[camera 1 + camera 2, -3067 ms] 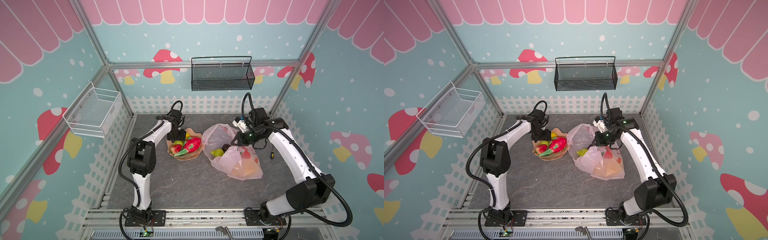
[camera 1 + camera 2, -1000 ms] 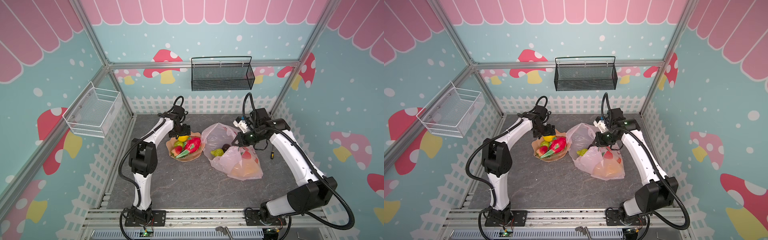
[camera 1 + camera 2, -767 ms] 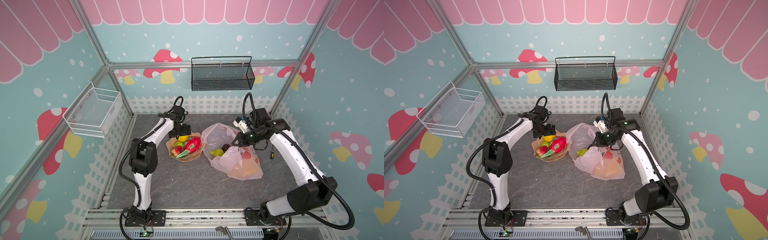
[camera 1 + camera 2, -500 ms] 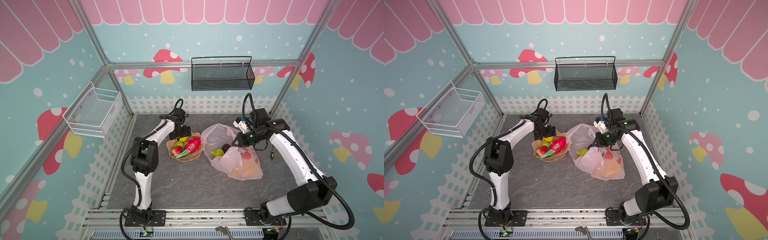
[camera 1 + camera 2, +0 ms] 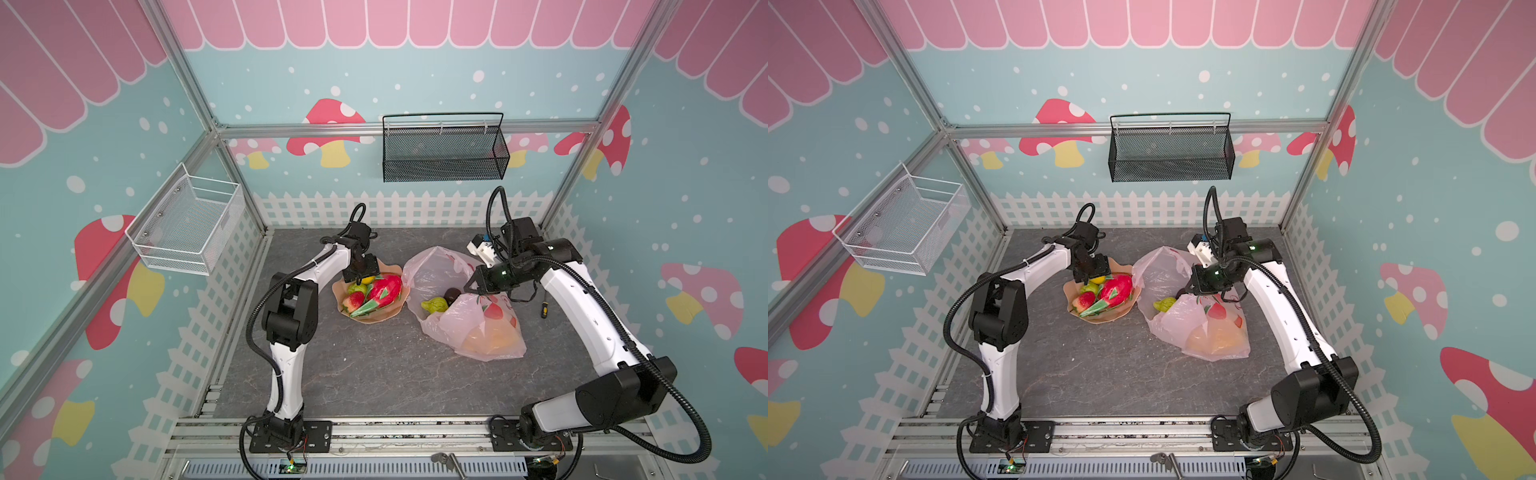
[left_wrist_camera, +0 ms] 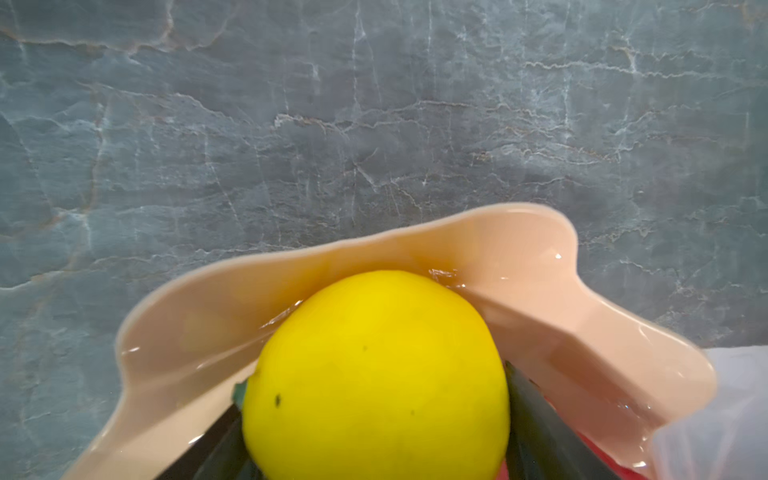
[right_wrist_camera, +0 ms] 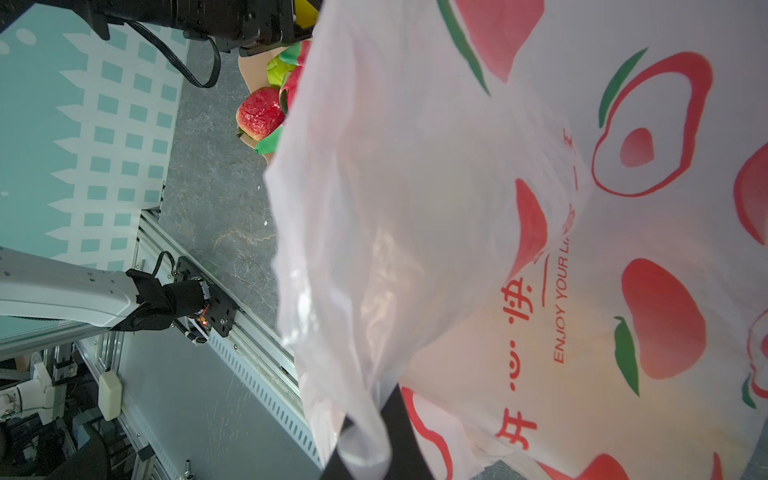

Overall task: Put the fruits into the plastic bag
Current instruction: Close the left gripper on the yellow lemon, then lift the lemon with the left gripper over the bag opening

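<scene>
Left jaws have dropped from the dish's rear rim onto the yellow fruit; right jaws unchanged. Grey veined stone-look worktop. Plastic bag is thin, crinkled, translucent pink film with red fruit prints. It hangs slack from the right jaws, which are pinched together on its rim, mouth gaping beside them. Tan glossy wavy-edged dish under the left jaws. Dragon fruit, red oval with green tips, just beside the left jaws. Orange fruit, rounded blur through the film, below the right jaws. Yellow fruit is smooth and round, between the open left jaws, a dark finger on each side, resting in the dish. Knobbly pear and dark round fruit sit in the bag mouth near the right jaws.
</scene>
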Robot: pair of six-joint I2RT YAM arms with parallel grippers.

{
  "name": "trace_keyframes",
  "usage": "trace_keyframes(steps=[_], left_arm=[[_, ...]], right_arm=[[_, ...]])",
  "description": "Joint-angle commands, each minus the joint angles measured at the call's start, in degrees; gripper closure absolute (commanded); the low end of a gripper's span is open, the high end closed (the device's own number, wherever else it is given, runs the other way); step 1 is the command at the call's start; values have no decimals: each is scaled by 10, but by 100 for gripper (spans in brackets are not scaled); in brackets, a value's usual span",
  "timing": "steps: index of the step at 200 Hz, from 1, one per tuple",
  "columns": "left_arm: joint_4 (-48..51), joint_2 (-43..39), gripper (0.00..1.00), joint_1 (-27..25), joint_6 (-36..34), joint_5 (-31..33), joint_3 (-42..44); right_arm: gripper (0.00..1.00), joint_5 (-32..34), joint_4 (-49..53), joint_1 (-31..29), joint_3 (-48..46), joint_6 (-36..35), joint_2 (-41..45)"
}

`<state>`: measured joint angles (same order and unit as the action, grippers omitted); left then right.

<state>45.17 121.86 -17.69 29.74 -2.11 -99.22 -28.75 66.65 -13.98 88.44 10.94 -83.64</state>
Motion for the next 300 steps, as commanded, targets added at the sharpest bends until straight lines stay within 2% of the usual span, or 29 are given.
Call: trace_keyframes(steps=[1, 55, 92, 116, 154, 171, 198, 221, 246, 248, 300], left_arm=[[-14, -20, 32, 0, 2, 15, 14], [0, -117, 37, 0, -16, 44, 13], [5, -187, 38, -1, -64, 61, 7], [-4, -232, 38, -10, -159, 15, 16], [-3, -301, 41, -34, -350, -124, 60], [-7, -337, 42, -55, -418, -143, 90], [-5, -378, 43, -102, -471, -153, 125], [4, -380, 46, -145, -502, -136, 144], [39, -344, 47, -186, -516, -97, 121], [40, -341, 46, -189, -535, -93, 119], [96, -230, 50, -227, -577, -46, 35]], right_arm=[[100, -4, 11, -3, -2, -9, 17], [100, -3, 11, -3, -4, -7, 22], [100, -3, 11, -3, -7, -6, 25], [100, -3, 11, -4, -7, -7, 24], [100, -2, 13, -3, -9, -12, 24], [100, -2, 12, -3, -8, -13, 23], [100, -4, 13, -3, -7, -14, 19], [100, -4, 12, -4, -4, -16, 17], [100, -4, 12, -3, -5, -16, 16], [100, -5, 12, -3, -6, -16, 17], [100, -6, 14, -4, -4, -15, 20]])
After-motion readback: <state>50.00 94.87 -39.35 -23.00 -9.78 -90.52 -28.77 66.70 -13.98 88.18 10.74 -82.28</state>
